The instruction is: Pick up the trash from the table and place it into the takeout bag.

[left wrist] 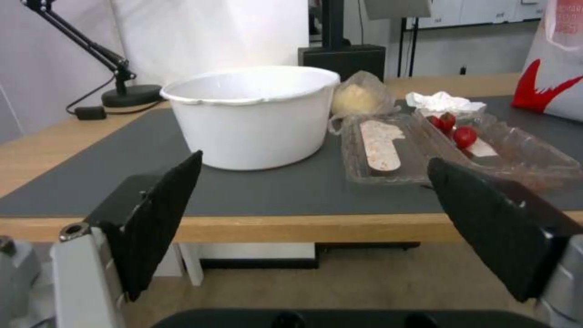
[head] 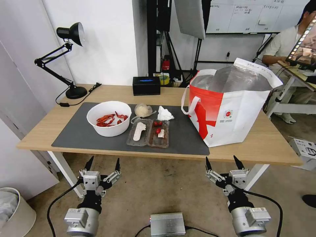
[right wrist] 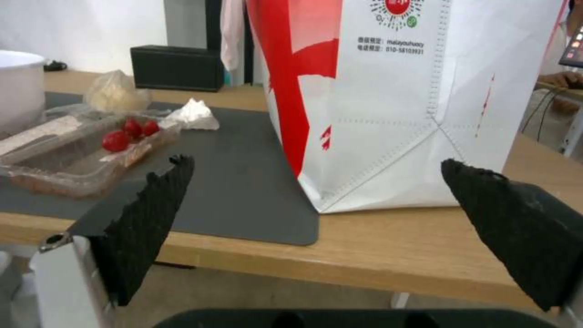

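On the table's (head: 65, 115) dark grey mat (head: 72, 133) stand a white bowl (head: 109, 118) of red shells, a clear two-part tray (head: 148, 133) with red and white scraps, a small clear bag (head: 143, 110) of whitish stuff and a crumpled tissue (head: 164, 114). The white and red takeout bag (head: 230, 108) stands open at the right, foil lining showing. My left gripper (head: 102, 163) hangs open in front of the table's front edge, facing the bowl (left wrist: 255, 114) and tray (left wrist: 425, 150). My right gripper (head: 223, 162) is open too, before the edge in front of the bag (right wrist: 419, 100).
A black box (head: 146, 85) sits at the table's back edge and a black desk lamp (head: 70, 59) at the back left corner. A white bin (head: 14, 210) stands on the floor at the left, a grey box (head: 168, 224) on the floor between my arms.
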